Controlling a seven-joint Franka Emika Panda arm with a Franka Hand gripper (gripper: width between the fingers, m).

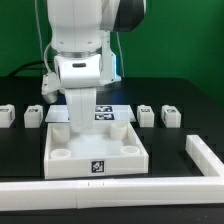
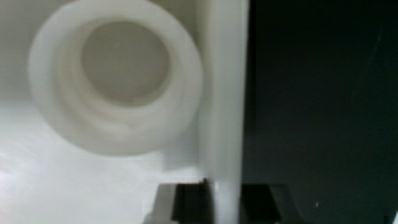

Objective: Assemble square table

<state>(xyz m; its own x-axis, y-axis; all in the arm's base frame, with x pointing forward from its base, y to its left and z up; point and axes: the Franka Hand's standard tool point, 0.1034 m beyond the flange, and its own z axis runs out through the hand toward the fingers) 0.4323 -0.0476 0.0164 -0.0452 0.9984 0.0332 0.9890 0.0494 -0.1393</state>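
The square table top is a white tray with a raised rim and a tag on its front wall, lying in the middle of the black table. My gripper reaches down onto its back left part. In the wrist view my gripper straddles the top's upright rim wall, with a dark finger pressed against each side. A round leg socket lies just beside the rim. Two leg blocks stand at the exterior view's left and two more at its right.
The marker board lies behind the top, partly hidden by the arm. A long white bar fence runs along the front, with another bar at the exterior view's right.
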